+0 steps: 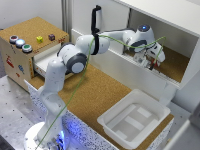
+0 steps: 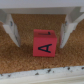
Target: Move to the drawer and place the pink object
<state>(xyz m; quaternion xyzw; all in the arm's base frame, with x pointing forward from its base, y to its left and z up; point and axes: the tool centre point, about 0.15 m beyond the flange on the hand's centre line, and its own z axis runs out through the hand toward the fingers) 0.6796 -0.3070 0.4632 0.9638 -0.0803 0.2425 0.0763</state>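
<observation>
In the wrist view the pink object [image 2: 44, 44], a small pinkish-red block with a black letter A, sits on a cork floor. My gripper [image 2: 40, 42] is open around it, one finger [image 2: 11, 27] on each side with a gap to the block. In the exterior view the gripper [image 1: 151, 60] reaches down into a white shelf compartment on the exterior view's right, and the block is hidden there. The drawer [image 1: 44, 61] is pulled open from the cork-clad box [image 1: 15, 62] at the exterior view's left, far from the gripper.
A small yellow cube [image 1: 39, 38], a dark purple cube [image 1: 51, 36] and three round buttons [image 1: 20, 43] sit on top of the box. A white plastic bin [image 1: 150, 107] stands on the cork table in front. The white shelf walls [image 1: 192, 62] enclose the gripper.
</observation>
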